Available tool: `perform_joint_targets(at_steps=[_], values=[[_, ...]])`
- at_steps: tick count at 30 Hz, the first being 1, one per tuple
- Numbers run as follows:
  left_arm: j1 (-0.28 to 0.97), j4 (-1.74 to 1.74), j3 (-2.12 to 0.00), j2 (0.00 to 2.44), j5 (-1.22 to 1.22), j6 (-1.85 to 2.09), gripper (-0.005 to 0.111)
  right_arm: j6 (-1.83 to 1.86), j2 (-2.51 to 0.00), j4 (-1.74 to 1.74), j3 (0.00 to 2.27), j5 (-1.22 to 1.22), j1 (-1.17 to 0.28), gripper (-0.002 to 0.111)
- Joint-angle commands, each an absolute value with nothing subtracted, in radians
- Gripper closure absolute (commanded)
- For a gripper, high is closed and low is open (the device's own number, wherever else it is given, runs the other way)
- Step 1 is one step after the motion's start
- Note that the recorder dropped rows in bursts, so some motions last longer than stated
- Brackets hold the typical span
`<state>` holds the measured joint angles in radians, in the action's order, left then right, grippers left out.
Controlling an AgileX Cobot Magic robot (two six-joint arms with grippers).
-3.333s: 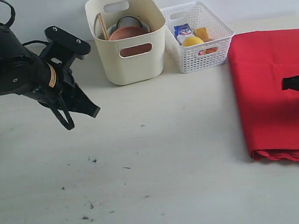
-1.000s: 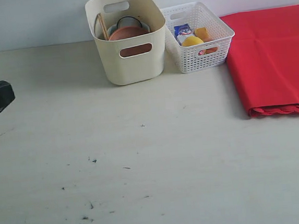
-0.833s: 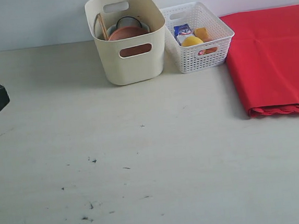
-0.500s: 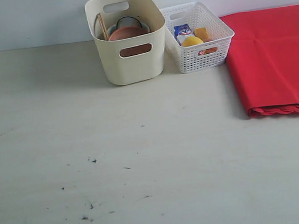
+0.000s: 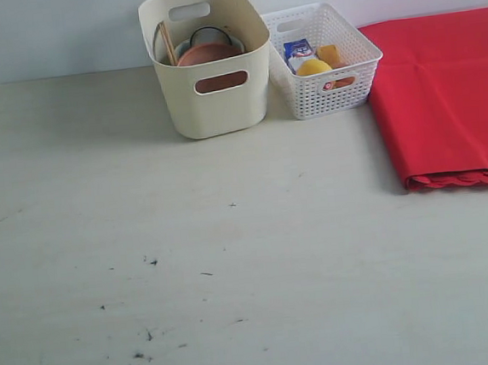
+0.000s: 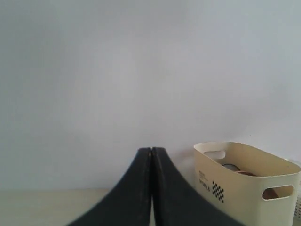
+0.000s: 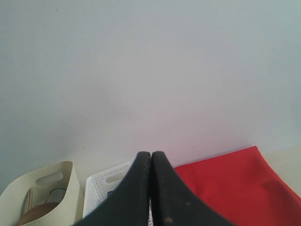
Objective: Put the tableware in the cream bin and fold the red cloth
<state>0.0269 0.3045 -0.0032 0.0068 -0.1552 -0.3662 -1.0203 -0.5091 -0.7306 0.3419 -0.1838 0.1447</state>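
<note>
The cream bin (image 5: 209,74) stands at the back of the table with tableware inside: a brown wooden plate (image 5: 209,53), a pale bowl (image 5: 209,36) and wooden chopsticks (image 5: 166,42). The red cloth (image 5: 450,96) lies folded at the right, its scalloped edges (image 5: 462,180) stacked toward the front. Neither arm shows in the exterior view. My left gripper (image 6: 151,149) is shut and empty, with the cream bin (image 6: 244,181) beyond it. My right gripper (image 7: 151,153) is shut and empty, raised, with the red cloth (image 7: 235,181) and the cream bin (image 7: 33,195) beyond it.
A white lattice basket (image 5: 323,56) with a lemon (image 5: 313,67), a milk carton (image 5: 299,51) and other food stands between the bin and the cloth. A pale wall runs behind. Dark scuff marks (image 5: 155,335) dot the table's front.
The left arm's dark tip, at the exterior view's left edge earlier, has withdrawn out of that view. Bin, basket and cloth have not moved.
</note>
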Motion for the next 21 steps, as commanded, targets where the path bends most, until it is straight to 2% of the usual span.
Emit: perform_joint_targets(at_steps=[1,4,10,21], values=[[0.025,0.03,0.0,0.0,-0.023,-0.109,0.106,-1.022,-0.505,-0.737,0.337,-0.186,0.145,0.108],[0.025,-0.007,0.0,0.0,0.079,-0.071,0.106,-1.022,-0.505,-0.737,0.337,-0.186,0.145,0.108],[0.025,-0.022,0.0,0.0,0.134,-0.023,0.106,-1.022,-0.505,-0.733,0.337,-0.186,0.145,0.108],[0.025,-0.022,0.0,0.0,0.14,-0.021,0.106,-1.022,-0.505,-0.737,0.337,-0.186,0.145,0.108]])
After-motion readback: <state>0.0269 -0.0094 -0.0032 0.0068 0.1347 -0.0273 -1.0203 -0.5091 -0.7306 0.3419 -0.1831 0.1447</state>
